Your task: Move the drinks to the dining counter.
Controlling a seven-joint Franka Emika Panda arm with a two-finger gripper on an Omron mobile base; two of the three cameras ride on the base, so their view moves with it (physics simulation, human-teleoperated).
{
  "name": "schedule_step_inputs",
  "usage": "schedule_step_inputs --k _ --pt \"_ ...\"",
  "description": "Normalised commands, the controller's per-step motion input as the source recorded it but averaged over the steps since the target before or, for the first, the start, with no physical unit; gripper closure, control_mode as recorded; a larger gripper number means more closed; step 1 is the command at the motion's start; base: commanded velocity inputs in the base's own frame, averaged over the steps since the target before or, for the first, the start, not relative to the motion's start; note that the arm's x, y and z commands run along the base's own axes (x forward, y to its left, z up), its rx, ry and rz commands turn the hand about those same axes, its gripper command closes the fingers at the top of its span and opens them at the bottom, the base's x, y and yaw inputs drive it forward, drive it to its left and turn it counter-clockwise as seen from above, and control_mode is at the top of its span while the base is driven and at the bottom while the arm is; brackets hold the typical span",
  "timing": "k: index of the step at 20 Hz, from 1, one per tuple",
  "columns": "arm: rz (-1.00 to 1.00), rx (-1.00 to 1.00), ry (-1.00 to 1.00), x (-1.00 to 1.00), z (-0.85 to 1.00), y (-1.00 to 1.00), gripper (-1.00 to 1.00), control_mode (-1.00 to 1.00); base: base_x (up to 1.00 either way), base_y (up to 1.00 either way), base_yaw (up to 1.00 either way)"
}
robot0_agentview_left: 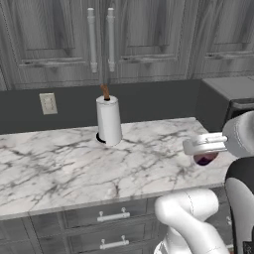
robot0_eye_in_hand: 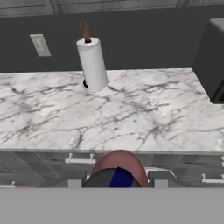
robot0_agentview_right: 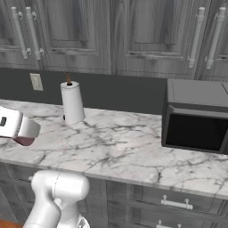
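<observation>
My gripper (robot0_eye_in_hand: 116,180) is shut on the small dark-purple drink container (robot0_eye_in_hand: 118,166), whose rounded reddish-purple body bulges between the two fingers (robot0_eye_in_hand: 76,183). In the left base view the drink (robot0_agentview_left: 205,159) hangs under the white hand, near the front right of the marble worktop (robot0_agentview_left: 74,163). The right base view shows the same drink (robot0_agentview_right: 24,141) at the far left, beneath the hand. The teal cup and the dining counter are out of view.
A tall white paper-towel roll (robot0_agentview_left: 108,120) stands near the back of the worktop over grey drawers (robot0_agentview_left: 113,216). A dark microwave (robot0_agentview_right: 196,116) sits on the right. Grey wall cabinets (robot0_agentview_right: 133,31) hang above, and an outlet (robot0_agentview_left: 48,103) is on the dark backsplash.
</observation>
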Motion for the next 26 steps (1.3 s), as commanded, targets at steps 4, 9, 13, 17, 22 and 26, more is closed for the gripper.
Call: schedule_step_inputs --k 4,9,13,17,22,26 --pt "0.01 0.01 0.00 -0.27 0.00 0.03 1.00 1.00 -0.33 0.21 0.01" --pt "0.00 0.00 0.00 0.00 0.00 0.00 1.00 1.00 -0.27 0.87 0.39" --pt "0.00 0.00 0.00 0.00 0.00 0.00 1.00 1.00 0.05 0.43 0.91" --pt "0.00 0.00 0.00 0.00 0.00 0.00 1.00 1.00 0.00 0.02 1.00" --pt "0.00 0.00 0.00 0.00 0.00 0.00 1.00 1.00 0.00 0.00 1.00" --pt "0.00 0.00 0.00 0.00 0.00 0.00 1.00 1.00 0.00 0.00 1.00"
